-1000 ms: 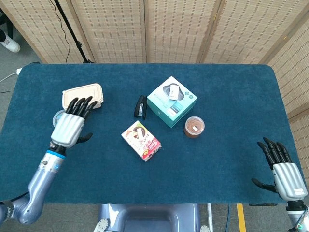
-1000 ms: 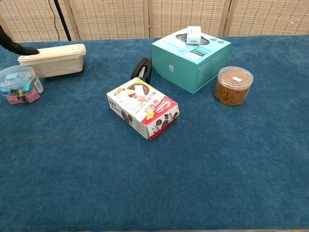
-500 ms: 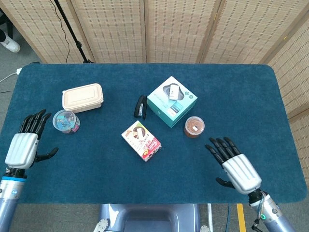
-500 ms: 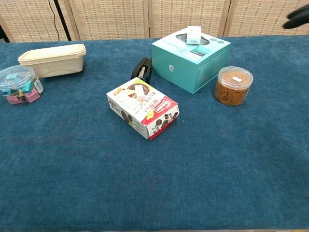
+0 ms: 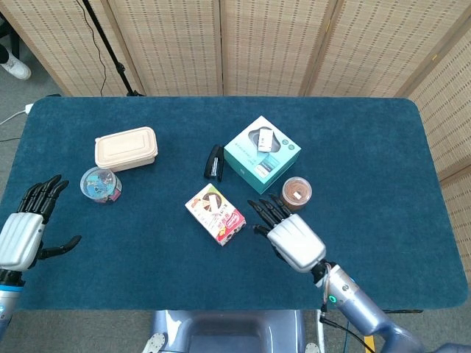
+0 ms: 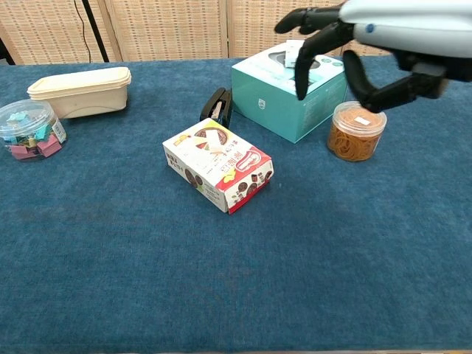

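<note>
My right hand [image 5: 291,237] hovers over the table with fingers spread and empty, just right of the snack box [image 5: 215,214] and in front of the round jar of rubber bands [image 5: 296,193]. The chest view shows this right hand [image 6: 369,44] high up, above the jar [image 6: 356,131] and the teal box [image 6: 290,88]. At the table's left edge my left hand [image 5: 23,232] is open and holds nothing, nearest the clear tub of clips [image 5: 100,184]. Only the head view shows it.
A beige lidded container [image 5: 126,148] lies behind the clip tub. A black stapler [image 5: 214,162] sits between the snack box and the teal box [image 5: 261,154]. Blue cloth [image 5: 368,147] covers the table; woven screens stand behind.
My right hand has swept left and forward from the table's right front toward the snack box and jar. My left hand has drawn back a little toward the front left edge.
</note>
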`<state>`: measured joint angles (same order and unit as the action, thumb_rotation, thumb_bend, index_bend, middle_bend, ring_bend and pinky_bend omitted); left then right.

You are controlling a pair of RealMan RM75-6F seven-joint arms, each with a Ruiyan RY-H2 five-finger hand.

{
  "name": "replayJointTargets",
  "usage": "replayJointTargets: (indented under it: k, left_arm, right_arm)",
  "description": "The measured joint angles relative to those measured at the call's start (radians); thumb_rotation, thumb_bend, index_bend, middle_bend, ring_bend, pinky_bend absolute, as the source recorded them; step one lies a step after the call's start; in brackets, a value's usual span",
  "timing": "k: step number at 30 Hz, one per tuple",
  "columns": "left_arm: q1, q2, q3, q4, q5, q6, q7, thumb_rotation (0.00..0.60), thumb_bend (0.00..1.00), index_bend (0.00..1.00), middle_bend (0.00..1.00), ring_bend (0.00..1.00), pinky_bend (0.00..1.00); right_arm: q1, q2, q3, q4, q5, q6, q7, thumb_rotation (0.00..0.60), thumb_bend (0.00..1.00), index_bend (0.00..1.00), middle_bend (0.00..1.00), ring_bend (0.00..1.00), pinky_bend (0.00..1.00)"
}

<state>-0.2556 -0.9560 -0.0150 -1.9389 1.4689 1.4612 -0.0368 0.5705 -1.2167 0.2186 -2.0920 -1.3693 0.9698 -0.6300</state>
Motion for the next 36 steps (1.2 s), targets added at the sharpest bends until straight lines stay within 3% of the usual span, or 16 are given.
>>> replayJointTargets:
  k: [8, 17, 24, 36]
  left_arm:
    - [0.018, 0.011, -0.002, -0.008, 0.021, -0.003, -0.011, 0.600, 0.19, 0.00, 0.00, 0.00, 0.00]
    - [0.024, 0.018, -0.006, -0.009, 0.029, -0.023, -0.024, 0.600, 0.19, 0.00, 0.00, 0.00, 0.00]
    - [0.029, 0.022, -0.012, -0.006, 0.036, -0.029, -0.037, 0.600, 0.19, 0.00, 0.00, 0.00, 0.00]
    - [0.037, 0.022, -0.015, -0.007, 0.047, -0.039, -0.033, 0.600, 0.19, 0.00, 0.00, 0.00, 0.00]
  right_arm:
    - [0.172, -0.184, 0.074, 0.087, 0.252, -0.016, -0.166, 0.600, 1.00, 0.37, 0.00, 0.00, 0.00]
    - [0.321, -0.337, 0.118, 0.189, 0.433, 0.071, -0.302, 0.600, 1.00, 0.33, 0.00, 0.00, 0.00]
    - [0.370, -0.411, 0.091, 0.270, 0.461, 0.139, -0.341, 0.600, 1.00, 0.29, 0.00, 0.00, 0.00]
    - [0.397, -0.477, 0.022, 0.394, 0.460, 0.155, -0.341, 0.600, 1.00, 0.27, 0.00, 0.00, 0.00]
